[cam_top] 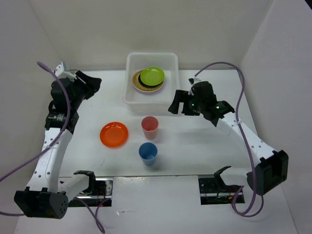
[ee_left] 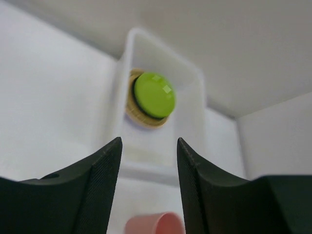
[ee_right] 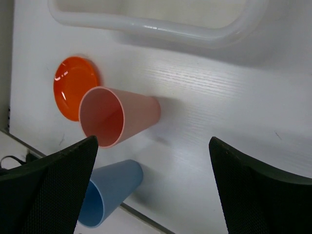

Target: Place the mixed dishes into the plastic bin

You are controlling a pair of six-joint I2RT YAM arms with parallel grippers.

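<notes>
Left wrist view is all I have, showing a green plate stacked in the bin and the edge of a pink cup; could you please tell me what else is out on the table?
Observer: An orange plate lies flat on the table, left of the pink cup and outside the bin.
Operator: Thank you. Is anything else near that cup?
Observer: Yes, a blue cup stands upright just in front of it, nearer the arm bases.
Operator: And where is the right gripper, please?
Observer: The right gripper hangs open off the bin's right front corner, holding nothing.
</notes>
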